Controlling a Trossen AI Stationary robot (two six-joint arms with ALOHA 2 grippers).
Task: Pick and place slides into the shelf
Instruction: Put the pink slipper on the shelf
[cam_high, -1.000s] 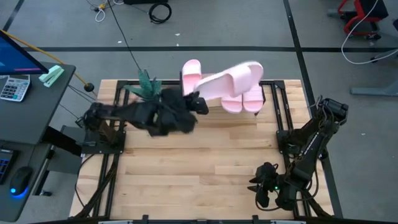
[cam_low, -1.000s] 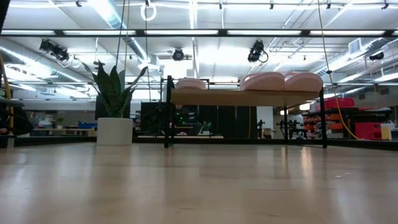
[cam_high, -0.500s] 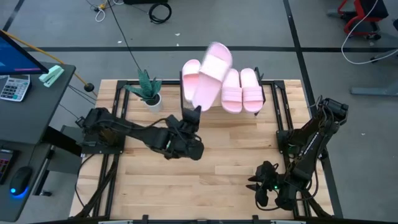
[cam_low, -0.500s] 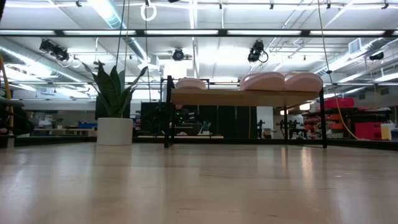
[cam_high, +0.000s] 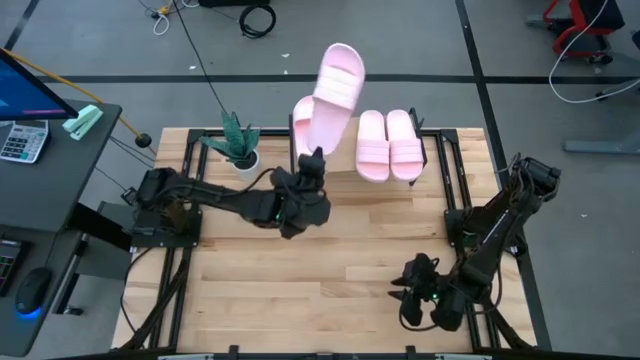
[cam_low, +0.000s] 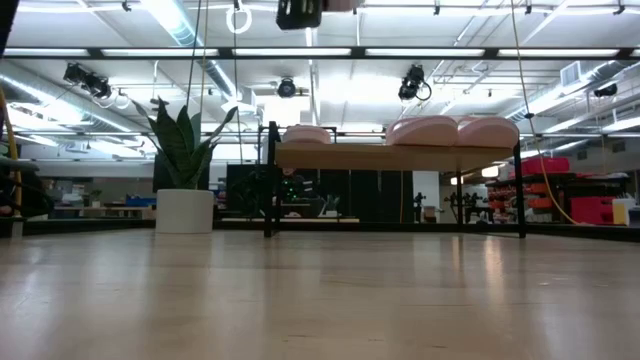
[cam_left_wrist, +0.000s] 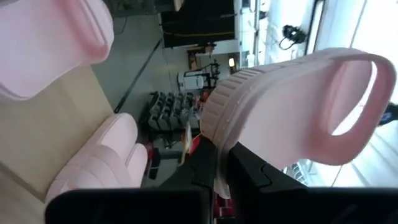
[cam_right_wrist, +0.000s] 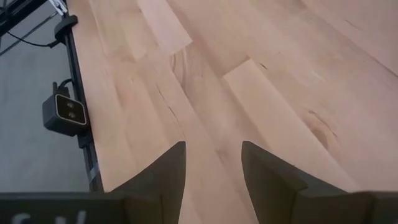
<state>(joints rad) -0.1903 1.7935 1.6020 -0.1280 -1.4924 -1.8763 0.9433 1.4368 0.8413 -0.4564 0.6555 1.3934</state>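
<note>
Four pale pink slides show. Three rest sole-down on the plank top of the shelf at the table's far edge: one at its left end and two side by side at its right end. The fourth slide is raised high over the gap between them. My left gripper is shut on it and shows at the top of the low view. My right gripper waits open, low over the table's near right corner. My left gripper pinches the raised slide's heel end between its two fingers, which close across the sole's ridged rim. The fingers come from the near side, slanting up. The slide is lifted clear, its strap end pointing toward the far edge.
A potted snake plant stands on the table just left of the shelf. Black frame rails run along both table sides. Bare planks fill the middle and near part of the table.
My left gripper has swung the held slide round: a second ago it lay crosswise over the shelf pointing right, now it points toward the far edge. The gripper has sunk a little and has come into the top of the low view.
</note>
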